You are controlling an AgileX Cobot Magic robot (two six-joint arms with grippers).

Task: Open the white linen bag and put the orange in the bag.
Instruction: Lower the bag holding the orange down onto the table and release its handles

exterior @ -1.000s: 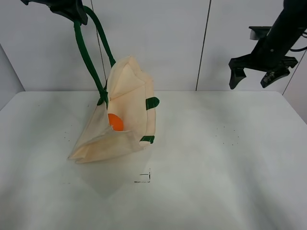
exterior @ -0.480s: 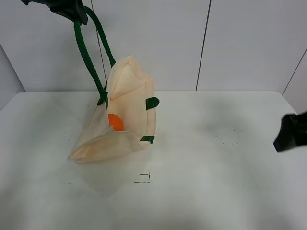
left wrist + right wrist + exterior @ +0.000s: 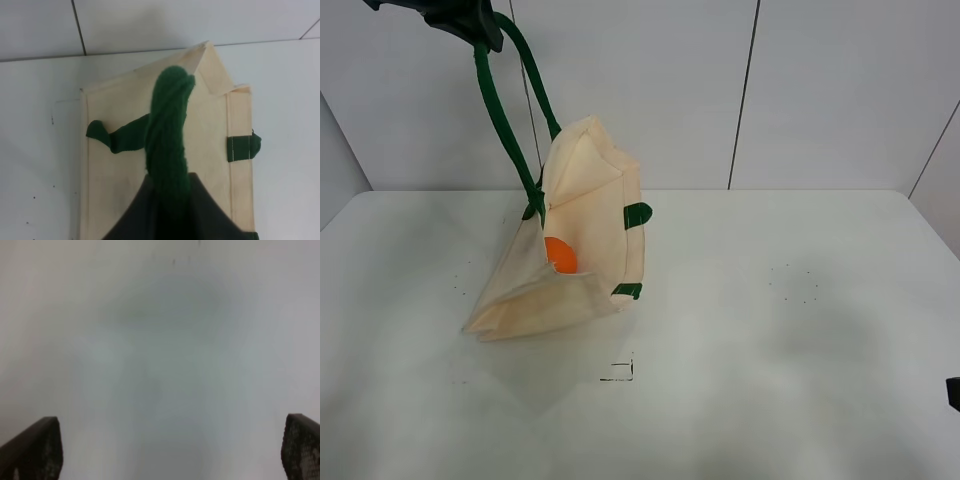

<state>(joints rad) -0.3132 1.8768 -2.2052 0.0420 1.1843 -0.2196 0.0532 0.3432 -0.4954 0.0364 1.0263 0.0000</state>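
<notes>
From up high: see the white linen bag (image 3: 582,240) hanging by one green strap (image 3: 498,110) from the left gripper (image 3: 460,18), way up in the top corner. Rests its bottom edge on the table (image 3: 770,350), with the mouth pulled open. Can spot the orange (image 3: 560,255) inside that mouth, tucked against the cloth. Cannot find the right arm up by the wall, its place a second ago. Has moved off to the side, leaving only a tiny dark bit (image 3: 954,393) at the edge.

From the left wrist: looks straight down the strap onto the bag. Stays pinched shut on the strap, with dark fingers (image 3: 210,220) on both sides of it. Shows no orange from here.

From the right wrist: shows two fingertips (image 3: 35,447) spread far apart. Means a wide-open right gripper (image 3: 165,450), holding nothing, over plain blurry table.

Seems like the main job is done: orange in, right arm backing away. Maybe only needs the bag set down.
</notes>
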